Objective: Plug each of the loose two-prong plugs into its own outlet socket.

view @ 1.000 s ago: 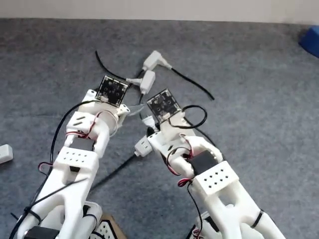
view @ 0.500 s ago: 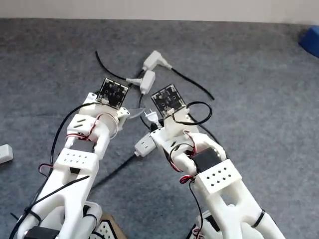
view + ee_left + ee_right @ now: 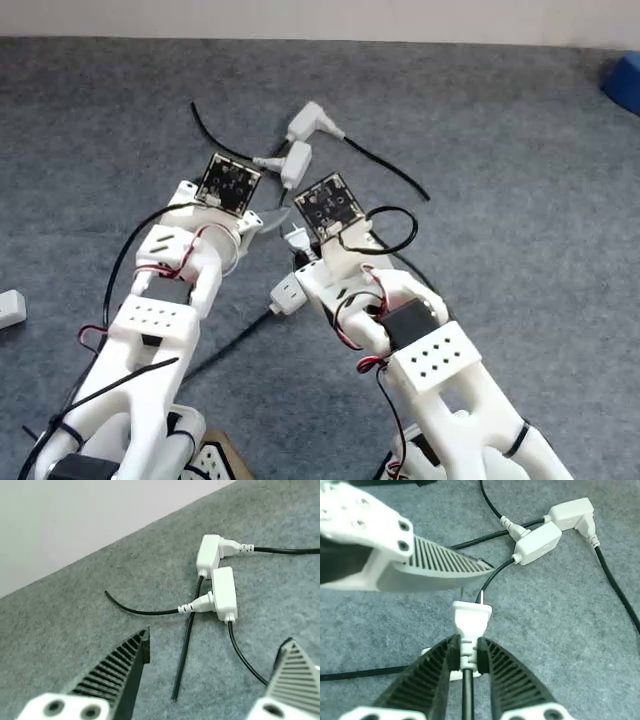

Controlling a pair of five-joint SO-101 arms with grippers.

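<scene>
- Grey, carpet-like surface [image 3: 520, 200] carries everything. A small white object [image 3: 10, 308] lies on it, well out to the left of the left arm.
- Nearest among the task's things is a white outlet socket [image 3: 286, 293]. It lies flat between the two arms, just beside the right arm's wrist, and its black cord [image 3: 235, 340] trails back toward the arm bases.
- Above and just past that socket, the right end effector [image 3: 468, 647] is closed to a narrow gap on a white two-prong plug [image 3: 471, 620]. Both ribbed fingers press the plug's neck. The plug's body juts out past the fingertips and its two metal prongs point away from the arm.
- Close alongside, the left end effector [image 3: 217, 637] is spread wide and has hold of nothing. One of its fingers [image 3: 440, 567] lies across just beyond the held plug's prongs, and whether they touch cannot be told.
- Farther out, ahead of both arms, a nearer white block [image 3: 223, 594] and a farther white block [image 3: 209, 555] lie just beside each other, end against end. Black cords run from them to either side, and one loose cord end [image 3: 107, 594] lies out to the left. A plug sits seated in the nearer block.
- Farthest off, a blue object [image 3: 625, 80] sits at the surface's right edge, well apart from the cords.
</scene>
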